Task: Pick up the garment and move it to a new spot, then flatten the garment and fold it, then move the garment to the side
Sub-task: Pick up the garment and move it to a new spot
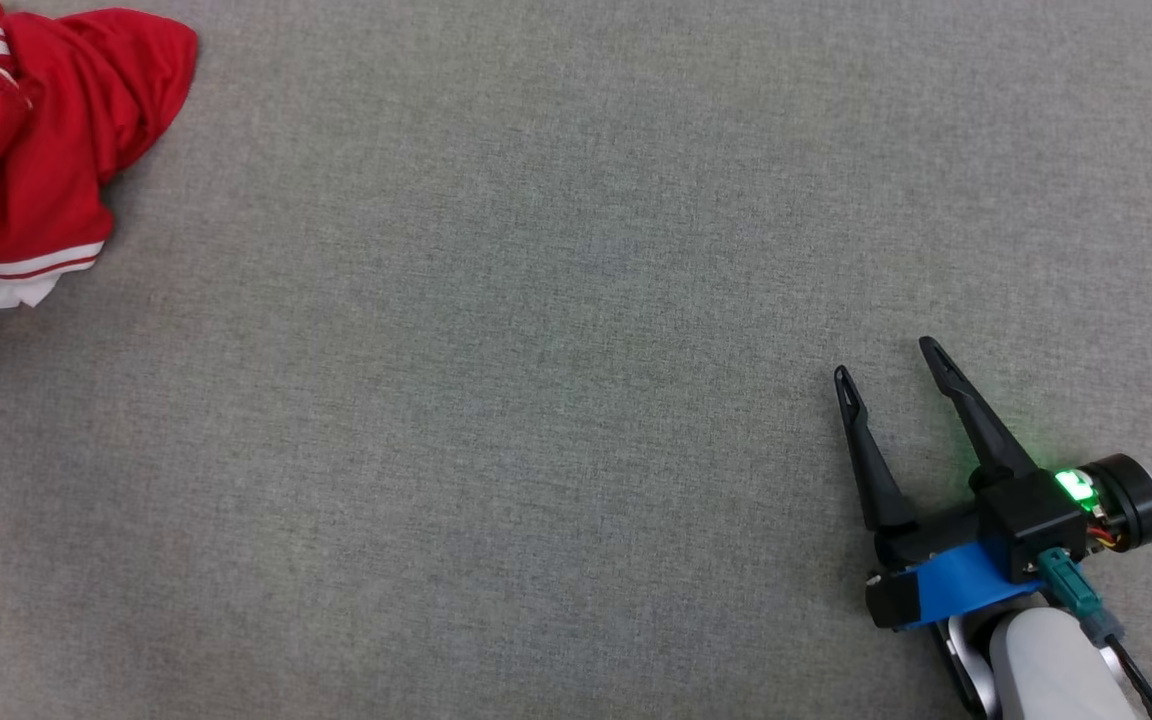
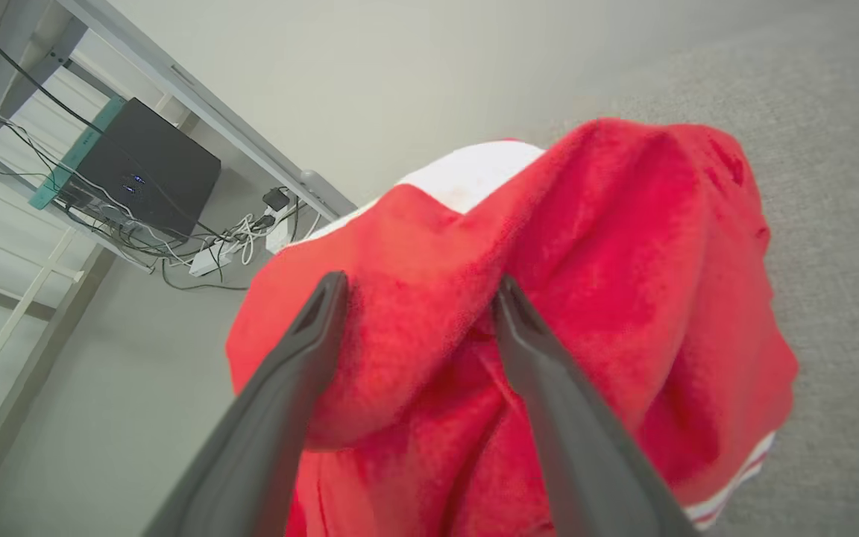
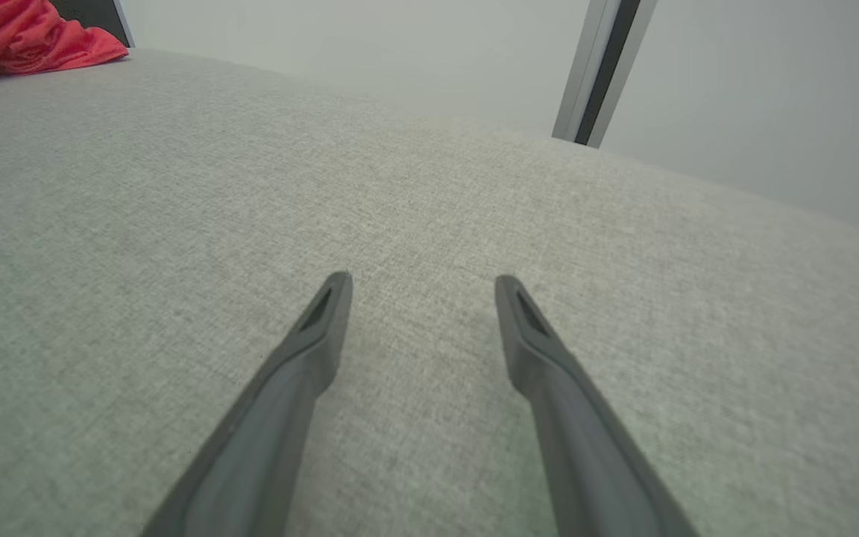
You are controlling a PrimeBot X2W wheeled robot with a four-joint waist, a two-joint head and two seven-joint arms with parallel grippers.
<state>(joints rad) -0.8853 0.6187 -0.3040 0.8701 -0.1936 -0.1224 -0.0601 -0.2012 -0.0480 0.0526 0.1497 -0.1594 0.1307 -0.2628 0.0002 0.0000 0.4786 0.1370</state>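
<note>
Garment location: the red garment was seen bunched at the far left corner of the grey tabletop, close to the edge and cut off by the frame in the head view.
Left gripper: the left gripper was held over the heap with its jaws spread fully apart; a raised fold of red cloth was seen between the two fingers, but nothing was clamped. Contact with the cloth could not be confirmed.
Reason for that pose: the wide jaws astride a ridge were judged to be a set-up for pinching that fold, so that the garment could be lifted to a new spot.
Right gripper: the right gripper was kept well apart from the garment, low over bare tabletop at the near right, jaws wide and empty; it was judged to be parked clear of the pick.
Orientation: no collar or sleeve could be told apart. The white striped hem was turned toward the robot's side.
Long axis: none could be fixed in so crumpled a heap; the visible part ran roughly near-to-far along the left edge.
</note>
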